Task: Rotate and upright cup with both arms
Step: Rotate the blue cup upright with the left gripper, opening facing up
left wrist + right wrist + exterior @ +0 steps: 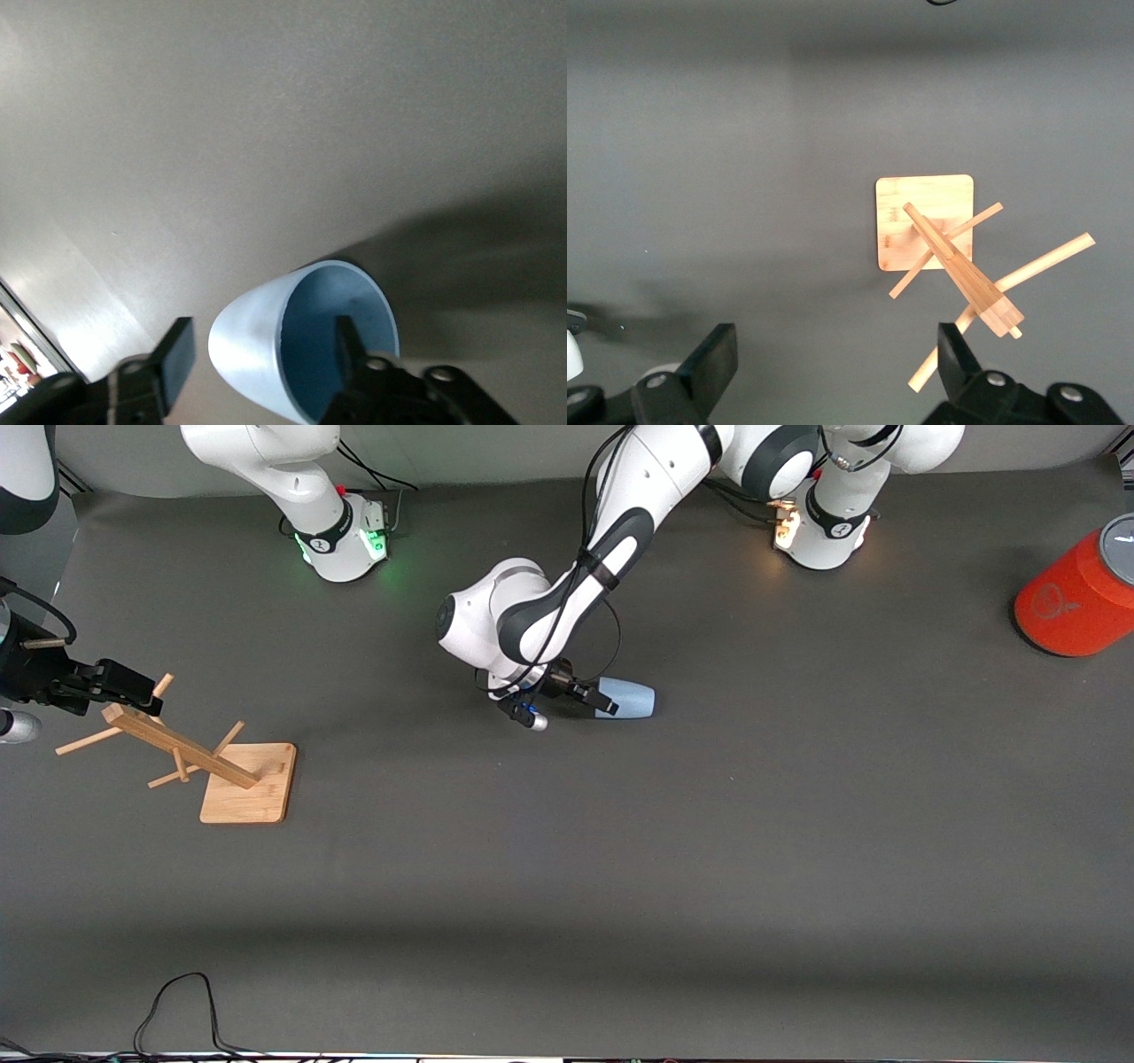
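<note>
The pale blue cup (633, 698) lies on its side on the grey table, near the middle, with its mouth toward the right arm's end. My left gripper (595, 698) is low at the cup's mouth. In the left wrist view, my left gripper (261, 352) is open and straddles the cup's wall (248, 341). One finger (347, 341) is inside the mouth and the other finger (177, 354) is outside, with a gap to the wall. My right gripper (142, 693) is open and empty above the wooden rack at the right arm's end; the right wrist view (837, 359) shows it too.
A wooden peg rack (248, 784) on a square base stands under my right gripper; the right wrist view (921, 221) shows it too. A large orange-red can (1076, 602) with a grey lid lies at the left arm's end. A black cable (177, 1010) lies at the table's near edge.
</note>
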Motion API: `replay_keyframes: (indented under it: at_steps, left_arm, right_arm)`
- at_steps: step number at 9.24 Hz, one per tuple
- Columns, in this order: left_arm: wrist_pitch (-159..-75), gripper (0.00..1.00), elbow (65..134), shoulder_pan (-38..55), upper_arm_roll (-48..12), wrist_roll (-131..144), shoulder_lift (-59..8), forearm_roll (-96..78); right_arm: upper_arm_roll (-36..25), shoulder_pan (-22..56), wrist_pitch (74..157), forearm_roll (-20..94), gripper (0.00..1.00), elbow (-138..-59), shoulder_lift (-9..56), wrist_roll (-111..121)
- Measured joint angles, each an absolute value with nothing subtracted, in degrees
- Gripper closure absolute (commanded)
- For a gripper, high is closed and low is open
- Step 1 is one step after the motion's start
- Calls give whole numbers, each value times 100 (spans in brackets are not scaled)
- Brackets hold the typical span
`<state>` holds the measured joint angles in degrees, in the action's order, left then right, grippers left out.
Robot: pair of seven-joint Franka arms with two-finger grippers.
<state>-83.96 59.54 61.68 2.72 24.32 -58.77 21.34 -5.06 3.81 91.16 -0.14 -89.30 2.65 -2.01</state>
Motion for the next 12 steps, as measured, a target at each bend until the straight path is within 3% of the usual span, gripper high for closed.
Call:
replay_keyframes:
  at_steps: [1,2,8,12]
  left_arm:
    - [-8399,72,5976,6170,273,2317,-5878,2180]
    - [-8399,100,5975,6170,278,2186,-5877,2198]
    - [-8291,100,5831,6115,401,1771,-5568,2304]
    - [-8630,100,5489,5216,474,2000,-4892,1385]
  right_arm:
    - [-506,381,9117,-14,0,-8930,265,-200]
    - [-506,383,9117,-14,0,-8930,268,-200]
    - [-506,395,9124,-9,0,-8928,341,-200]
    - [-507,399,9146,-9,0,-8912,363,-200]
